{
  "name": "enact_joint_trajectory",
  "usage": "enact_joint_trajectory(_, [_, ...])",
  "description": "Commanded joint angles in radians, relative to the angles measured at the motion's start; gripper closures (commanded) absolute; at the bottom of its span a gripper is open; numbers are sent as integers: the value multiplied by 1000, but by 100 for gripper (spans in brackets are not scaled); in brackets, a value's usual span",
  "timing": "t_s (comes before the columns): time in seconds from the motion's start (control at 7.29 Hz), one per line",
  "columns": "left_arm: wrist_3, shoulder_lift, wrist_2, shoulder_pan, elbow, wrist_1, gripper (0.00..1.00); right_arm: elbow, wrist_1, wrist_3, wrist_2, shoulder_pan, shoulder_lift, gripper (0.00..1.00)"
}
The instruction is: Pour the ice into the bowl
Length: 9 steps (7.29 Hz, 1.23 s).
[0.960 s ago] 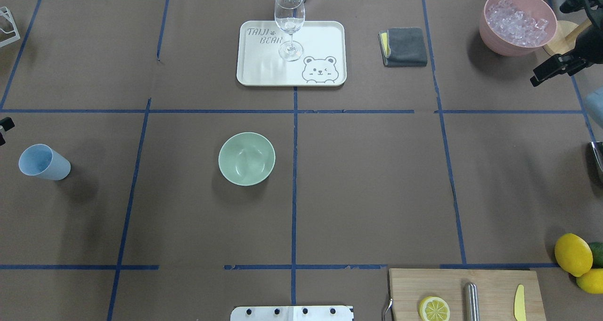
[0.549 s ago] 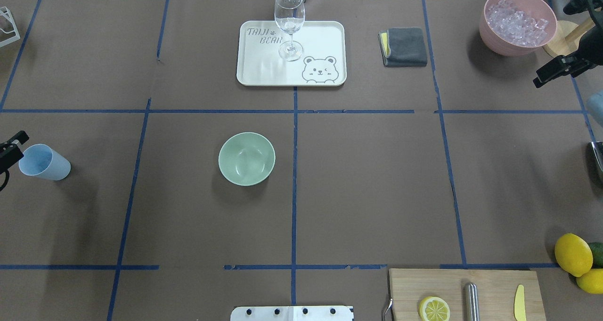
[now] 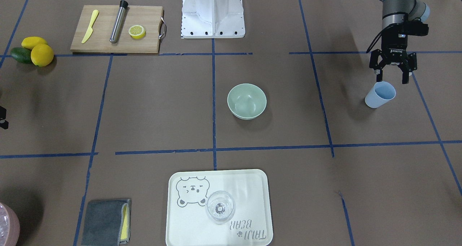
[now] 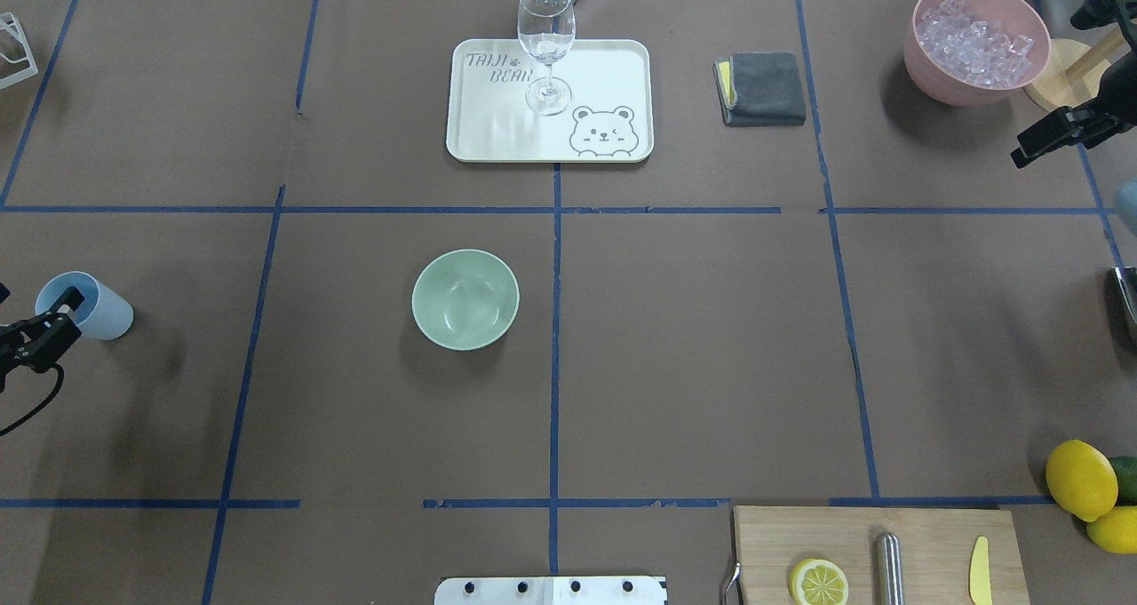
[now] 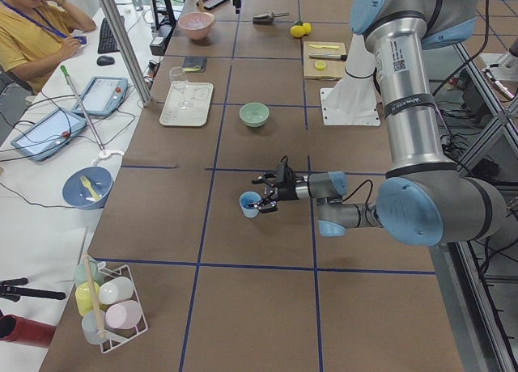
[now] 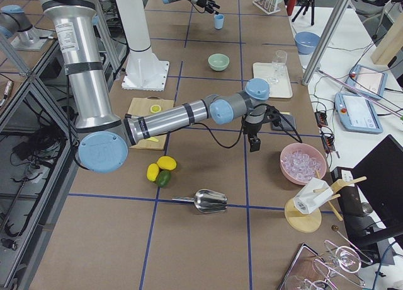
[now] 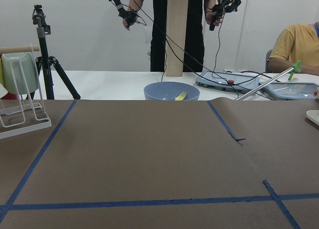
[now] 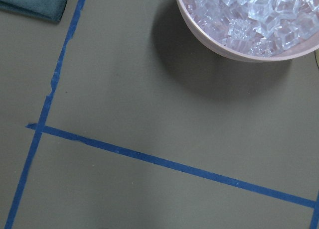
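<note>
On the tabletop [image 4: 693, 338], the pink container [image 4: 928, 67] was set at 2 o'clock from the bowl [image 4: 465, 298]. The left end effector [image 3: 390, 76] was spread apart just beside the blue cup [image 3: 380, 94]; the right end effector [image 6: 254, 146] was spread apart too. The ice [image 4: 973, 41] was heaped in the pink container.

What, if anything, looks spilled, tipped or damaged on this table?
Nothing stands out. The bowl sits upright and empty, the ice lies inside the pink container, and the wine glass stands upright.
</note>
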Motion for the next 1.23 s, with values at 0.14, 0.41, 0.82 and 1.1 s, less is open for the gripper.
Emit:
enact_joint_trajectory(0.14, [-2,-57,88,61,105,-1,0,1,0,2,0,0,-2,0])
enact_joint_trajectory(0.41, [-3,-65,90,69,122,-1,0,1,-2,2,0,0,-2,0])
enact_joint_trajectory(0.82, [1,-151,116,72,221,-1,1,1,-2,2,0,5,-3,0])
enact_joint_trajectory(1.1, [6,-151,116,72,227,-7,1,1,-2,2,0,5,-3,0])
